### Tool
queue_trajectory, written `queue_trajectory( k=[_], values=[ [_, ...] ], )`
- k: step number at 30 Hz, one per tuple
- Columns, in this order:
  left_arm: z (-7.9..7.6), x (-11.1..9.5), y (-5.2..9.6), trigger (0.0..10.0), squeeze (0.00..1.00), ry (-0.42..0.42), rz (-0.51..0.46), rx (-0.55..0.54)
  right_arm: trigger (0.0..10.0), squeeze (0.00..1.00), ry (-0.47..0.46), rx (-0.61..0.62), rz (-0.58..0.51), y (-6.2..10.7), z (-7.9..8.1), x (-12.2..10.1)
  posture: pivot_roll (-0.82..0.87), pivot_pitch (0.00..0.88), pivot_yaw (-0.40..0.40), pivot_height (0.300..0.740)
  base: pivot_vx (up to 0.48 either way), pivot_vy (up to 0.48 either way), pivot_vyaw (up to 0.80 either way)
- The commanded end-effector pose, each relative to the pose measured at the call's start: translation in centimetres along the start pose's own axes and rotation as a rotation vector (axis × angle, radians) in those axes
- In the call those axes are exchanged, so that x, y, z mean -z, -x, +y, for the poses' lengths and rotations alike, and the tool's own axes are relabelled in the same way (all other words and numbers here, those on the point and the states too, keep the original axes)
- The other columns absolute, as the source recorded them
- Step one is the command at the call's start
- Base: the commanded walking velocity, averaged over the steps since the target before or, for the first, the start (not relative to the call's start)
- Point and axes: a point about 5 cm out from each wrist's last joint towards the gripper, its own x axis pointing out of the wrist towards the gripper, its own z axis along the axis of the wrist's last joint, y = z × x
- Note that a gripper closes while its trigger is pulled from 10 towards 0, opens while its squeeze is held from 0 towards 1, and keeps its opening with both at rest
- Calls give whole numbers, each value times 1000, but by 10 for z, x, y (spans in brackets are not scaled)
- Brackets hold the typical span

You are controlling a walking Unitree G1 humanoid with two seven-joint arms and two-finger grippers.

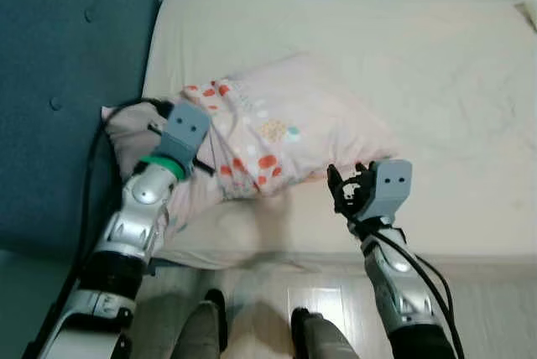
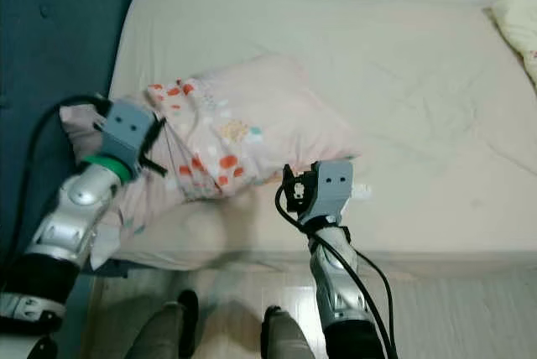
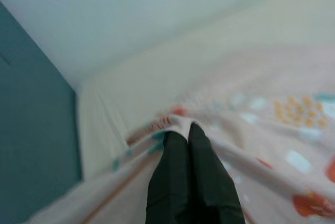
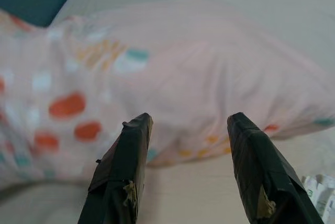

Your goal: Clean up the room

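Note:
A pale pink pillow (image 1: pixel 285 124) with red, orange and teal spots lies crumpled near the front left of a cream mattress (image 1: pixel 419 57). At the pillow's left end my left gripper (image 3: pixel 180 136) is shut, with a fold of the pillowcase pinched between its black fingers. My right gripper (image 4: pixel 188 122) stands open just off the pillow's right front corner, close above the mattress. Nothing is between its fingers (image 4: pixel 128 145).
A dark blue padded headboard (image 1: pixel 67 82) runs along the mattress's left side. A small white wrapper (image 2: pixel 362 192) lies beside my right gripper. Another pale pillow (image 2: pixel 518 23) sits at the far right. Light wood floor (image 1: pixel 319 300) lies below the bed's front edge.

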Motion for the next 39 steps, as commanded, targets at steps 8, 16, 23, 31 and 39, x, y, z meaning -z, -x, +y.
queue_trajectory(
  k=[8,16,23,31,39],
  values=[
    [48,-73,-19,0,0,65,-216,-369,10000,0,53,37,70,3,-7,14,25,209,22,740,0,0,0],
    [73,-123,-24,0,0,87,-385,-522,10000,0,209,293,90,-3,-47,7,22,199,20,740,0,0,0],
    [59,-159,-17,0,0,114,-602,-285,10000,0,93,549,76,-3,-98,-6,24,204,20,740,0,0,0],
    [70,-181,-9,0,0,14,-735,-348,10000,0,365,461,-38,-26,-96,-41,36,200,4,740,0,0,0],
    [91,-211,-21,0,0,-92,-812,-541,10000,0,506,523,-115,-29,-104,-63,3,195,17,740,0,0,0]
  ],
)
